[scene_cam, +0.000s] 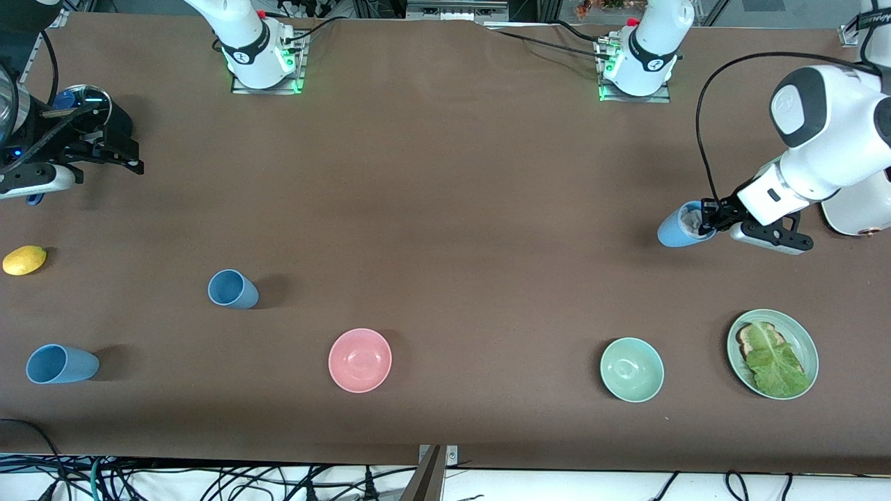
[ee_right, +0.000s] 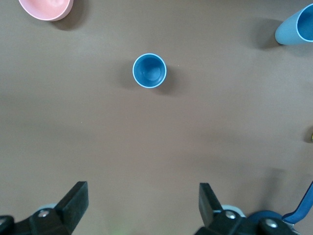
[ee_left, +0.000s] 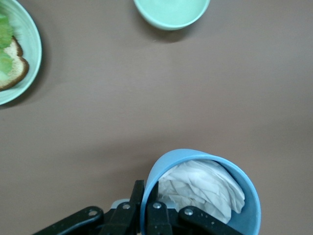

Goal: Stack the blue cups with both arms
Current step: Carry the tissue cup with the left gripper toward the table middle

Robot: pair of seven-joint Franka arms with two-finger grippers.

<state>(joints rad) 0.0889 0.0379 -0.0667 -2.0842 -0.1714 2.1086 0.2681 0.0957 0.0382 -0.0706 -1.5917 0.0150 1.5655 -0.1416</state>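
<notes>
My left gripper [scene_cam: 706, 217] is shut on the rim of a blue cup [scene_cam: 679, 226], one finger inside and one outside. The cup is tilted over the left arm's end of the table. In the left wrist view this cup [ee_left: 250, 200] has crumpled white paper [ee_left: 205, 188] inside. Two more blue cups rest on the table toward the right arm's end: one [scene_cam: 233, 289] farther from the camera, one [scene_cam: 61, 364] nearer. My right gripper [scene_cam: 136, 158] hangs open and holds nothing over that end. Its wrist view shows the gripper [ee_right: 144, 200] apart from both cups [ee_right: 149, 71] [ee_right: 296, 27].
A pink bowl [scene_cam: 360, 360] and a mint-green bowl [scene_cam: 632, 369] sit near the camera's edge. A green plate [scene_cam: 800, 334] with bread and lettuce lies beside the mint bowl. A lemon [scene_cam: 24, 259] lies at the right arm's end.
</notes>
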